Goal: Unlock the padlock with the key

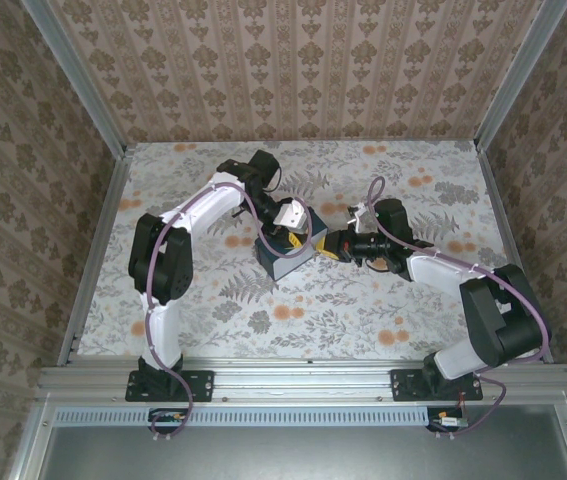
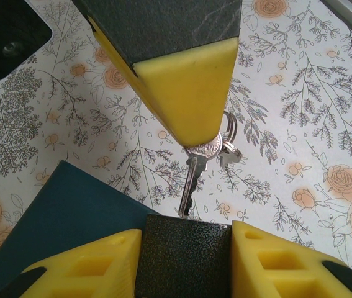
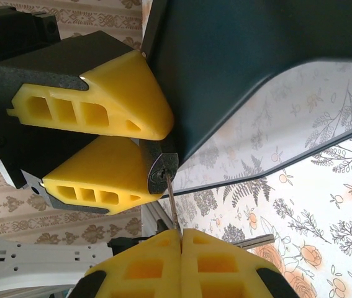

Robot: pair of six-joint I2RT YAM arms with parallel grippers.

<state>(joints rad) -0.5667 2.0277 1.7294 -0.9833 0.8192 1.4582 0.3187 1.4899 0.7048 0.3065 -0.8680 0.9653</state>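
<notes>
The padlock (image 3: 165, 162) is clamped in the left jaws; the key (image 2: 191, 180), pinched in the closed right jaws, is set at the keyhole (image 3: 159, 176). Turning is judged outstanding.

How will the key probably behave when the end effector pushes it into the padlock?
The key looks like thin metal, so it is probably stiff and light. Pinched by its head in the right end effector, it may pivot if it misses the keyhole of the padlock. The ring with spare keys hangs free and will likely swing.
</notes>
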